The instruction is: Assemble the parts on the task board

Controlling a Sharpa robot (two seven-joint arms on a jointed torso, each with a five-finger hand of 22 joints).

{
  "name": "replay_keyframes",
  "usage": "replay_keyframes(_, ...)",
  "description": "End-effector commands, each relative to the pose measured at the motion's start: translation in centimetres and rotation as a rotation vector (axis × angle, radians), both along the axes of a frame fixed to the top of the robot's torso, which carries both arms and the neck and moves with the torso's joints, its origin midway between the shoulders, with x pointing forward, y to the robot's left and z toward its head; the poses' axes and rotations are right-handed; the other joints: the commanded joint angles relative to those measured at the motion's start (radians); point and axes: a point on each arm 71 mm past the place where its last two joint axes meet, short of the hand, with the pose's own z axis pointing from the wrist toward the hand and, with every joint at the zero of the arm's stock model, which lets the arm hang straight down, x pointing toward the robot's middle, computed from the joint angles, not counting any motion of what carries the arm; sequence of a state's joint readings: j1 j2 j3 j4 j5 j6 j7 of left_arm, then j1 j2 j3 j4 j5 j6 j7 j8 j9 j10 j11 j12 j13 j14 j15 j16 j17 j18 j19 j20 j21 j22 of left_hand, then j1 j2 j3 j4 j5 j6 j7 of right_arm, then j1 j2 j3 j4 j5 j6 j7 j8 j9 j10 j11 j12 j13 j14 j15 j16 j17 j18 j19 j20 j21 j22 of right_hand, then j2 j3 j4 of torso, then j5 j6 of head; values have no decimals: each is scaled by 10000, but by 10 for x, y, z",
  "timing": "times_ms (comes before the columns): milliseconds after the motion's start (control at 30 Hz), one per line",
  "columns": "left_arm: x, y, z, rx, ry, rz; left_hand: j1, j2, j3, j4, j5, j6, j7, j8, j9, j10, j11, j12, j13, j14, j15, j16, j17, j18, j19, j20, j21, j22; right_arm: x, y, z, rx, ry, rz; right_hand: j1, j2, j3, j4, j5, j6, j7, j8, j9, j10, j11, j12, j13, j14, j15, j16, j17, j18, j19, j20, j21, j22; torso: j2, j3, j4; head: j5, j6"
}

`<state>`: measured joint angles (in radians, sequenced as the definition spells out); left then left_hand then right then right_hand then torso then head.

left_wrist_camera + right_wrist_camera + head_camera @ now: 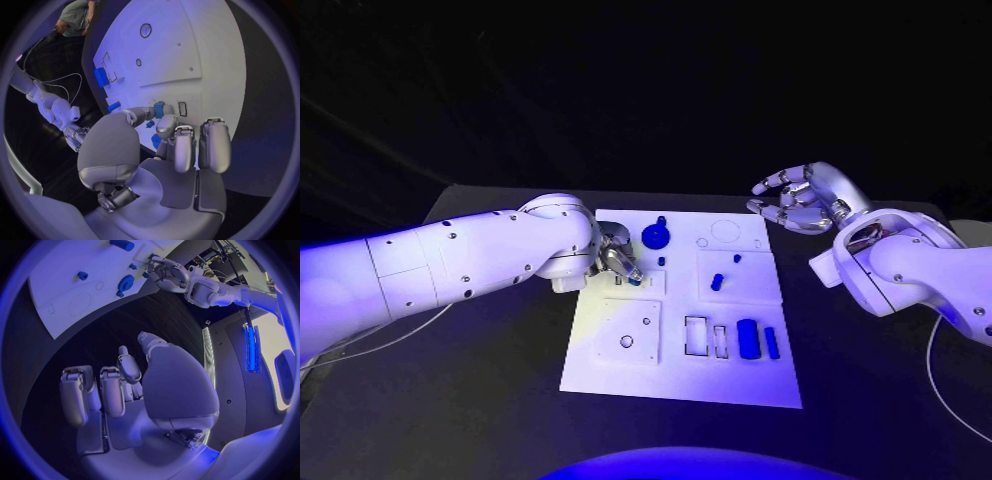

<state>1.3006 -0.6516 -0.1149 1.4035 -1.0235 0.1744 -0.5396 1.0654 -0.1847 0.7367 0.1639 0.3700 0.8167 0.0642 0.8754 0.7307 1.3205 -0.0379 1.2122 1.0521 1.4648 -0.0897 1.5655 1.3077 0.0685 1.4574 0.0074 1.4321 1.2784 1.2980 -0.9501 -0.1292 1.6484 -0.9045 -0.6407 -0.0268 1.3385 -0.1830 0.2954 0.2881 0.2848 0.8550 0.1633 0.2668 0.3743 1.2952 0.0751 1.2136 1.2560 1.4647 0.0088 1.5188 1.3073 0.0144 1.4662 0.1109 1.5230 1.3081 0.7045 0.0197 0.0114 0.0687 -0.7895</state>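
Two white arms reach in over the black tabletop [473, 400], which carries the white task board [632, 370] at its middle, so both hands can get at it.

Next in size are the hands. Left hand [615, 262] sits over the board's near-left upper area, fingers curled down onto it; the left wrist view shows a small blue part [159, 109] pinched between its fingertips [166, 125], low to the board beside a small rectangular slot [182, 108]. I judge it is seating or lifting that piece there, which would explain the low, closed pose. Right hand [799, 198] hangs above the tabletop off the board's far right corner, fingers loosely curled and apart, holding nothing; it looks parked clear of the work, probably so it does not block the other arm.

Smaller still are the loose parts. A round blue knob-like piece [656, 236] stands near the board's far edge. A short blue peg [717, 282] lies mid-board. A thick blue bar [749, 339] and a thinner one [772, 342] lie side by side, just beside two outlined rectangular recesses [695, 336] that likely await them. Much of the assembly seems undone.
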Motion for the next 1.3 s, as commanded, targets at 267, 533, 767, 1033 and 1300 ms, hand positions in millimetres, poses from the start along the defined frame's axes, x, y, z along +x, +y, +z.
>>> replay_keyframes(267, -2, -3, -5, 193, 394, -294, -274, 97, 847, -1074, -67, 275, -389, 132, 24, 112, -65, 106, 59, 1060, -118, 53, 2631, -106, 51, -94, 67, 67, -1, 1, 0, -54, 25, 107, -127, 14, 67, 4, 44, -23, -41, 62, 10, -21, -13, -43, -19, 723, -91, -59, 1287, 7, 737, -61, -66, 2268, 1, 4, -5, -19, -9)
replay_keyframes(533, -1, -4, -5, 199, 431, -300, -522, 172, 534, -807, -116, 328, -428, 165, -39, 110, -94, 124, 57, 1060, -145, 53, 2631, -115, 71, -114, 79, 109, -1, 0, 0, -52, 17, 106, -136, 12, 67, 3, 44, -25, -42, 66, 10, -25, -13, -48, -26, 726, -92, -54, 1299, 9, 734, -62, -72, 2264, 9, 6, -6, -53, -20)
replay_keyframes(767, 0, -5, -6, 210, 450, -296, -616, 195, 420, -709, -133, 356, -439, 184, -59, 108, -104, 130, 56, 1060, -151, 53, 2631, -118, 79, -120, 84, 125, -1, 0, 0, -49, 7, 110, -147, 9, 65, 4, 42, -27, -42, 68, 10, -23, -13, -47, -27, 725, -93, -57, 1293, 8, 736, -62, -69, 2266, 12, 7, -6, -70, -35)
replay_keyframes(1033, 0, -6, -7, 250, 530, -338, -890, 180, 21, -440, -155, 423, -467, 232, -119, 118, -124, 160, 65, 1060, -169, 53, 2631, -120, 88, -131, 80, 137, -1, 0, 0, -46, -11, 113, -198, -2, 52, 11, 24, -36, -42, 77, 8, -30, -14, -60, -45, 725, -93, -60, 1290, 9, 734, -65, -74, 2264, 10, 6, -5, -103, -82)
replay_keyframes(1300, 1, -6, -7, 275, 566, -335, -1084, 203, -395, -173, -168, 472, -482, 263, -187, 124, -136, 185, 73, 1060, -181, 53, 2631, -122, 96, -140, 76, 149, -1, 0, 0, -40, -27, 117, -286, -3, 34, 18, -27, -50, -46, 94, 6, -87, -15, -142, -127, 713, -96, -87, 1239, 18, 716, -68, -110, 2240, 4, 2, 3, -131, -110)
